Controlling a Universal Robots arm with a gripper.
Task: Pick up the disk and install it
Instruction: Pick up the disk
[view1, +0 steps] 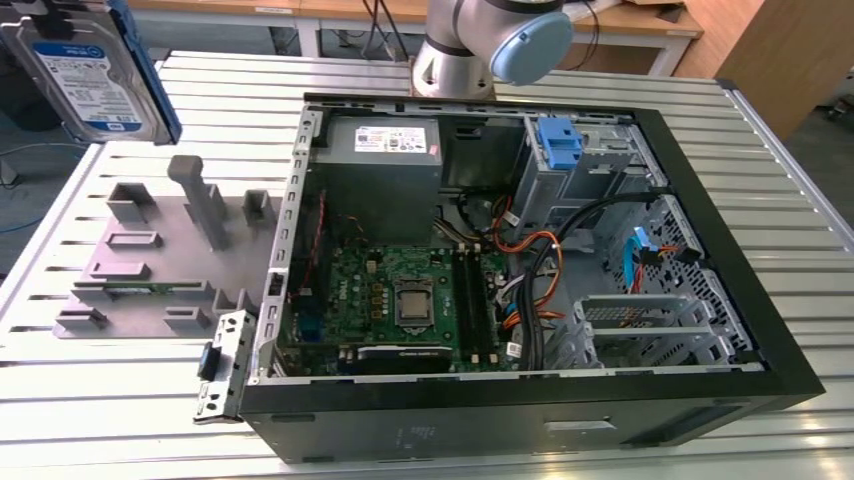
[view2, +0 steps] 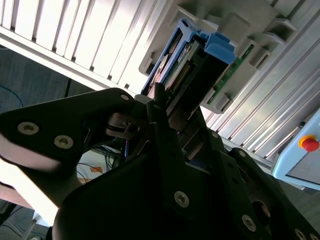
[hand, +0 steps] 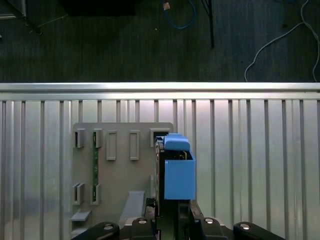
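My pincer (hand: 171, 216) is clamped tight on the disk (hand: 179, 175), holding it in the air above the grey fixture plate (hand: 120, 170). The pick-up looks done. The disk is not yet inside the open computer case (view1: 534, 425).

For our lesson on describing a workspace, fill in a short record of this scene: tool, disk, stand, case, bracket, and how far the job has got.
Tool: tool shut on the disk
Disk: held up off the table, blue rails along its edges
Stand: grey stand lying on the table, at the exterior view's left of the case
Case: computer case open, circuit board showing inside
Bracket: blue bracket inside the case, no drive in it
Progress: disk picked up, not yet installed; it is outside the case
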